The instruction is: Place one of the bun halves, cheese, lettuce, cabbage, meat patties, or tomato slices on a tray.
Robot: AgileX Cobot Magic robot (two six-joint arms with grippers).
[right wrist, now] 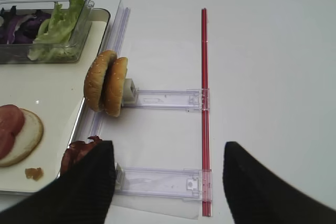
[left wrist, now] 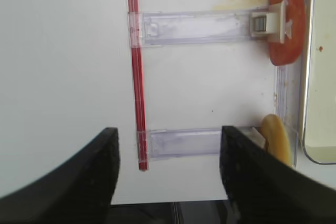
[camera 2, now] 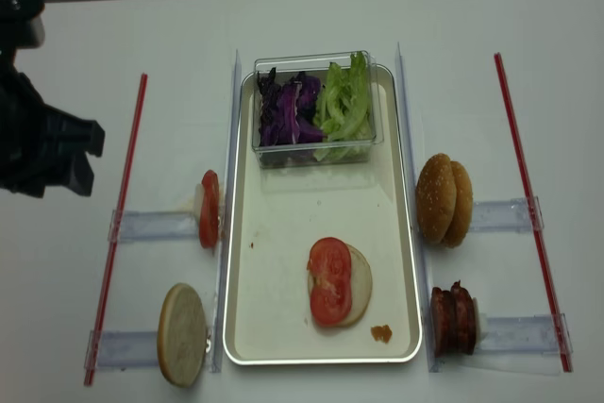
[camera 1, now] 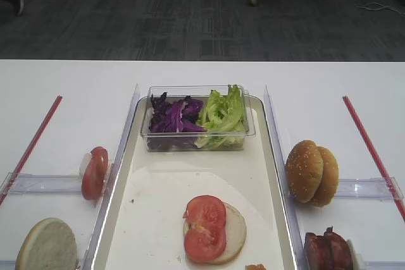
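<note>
Tray (camera 2: 247,327): one pale bun half (camera 2: 357,282) is laid flat near the front, with two overlapping tomato slices (camera 2: 329,280) set on it; a clear box (camera 2: 316,150) of cabbage (camera 2: 286,112) and lettuce (camera 2: 347,101) is stood at the far end. Sesame buns (camera 2: 444,199) and meat patties (camera 2: 453,318) are racked to the right, a tomato slice (camera 2: 209,209) and a pale bun (camera 2: 182,334) to the left. Left gripper (left wrist: 168,177): fingers parted, nothing held. Right gripper (right wrist: 168,182): fingers parted, nothing held.
</note>
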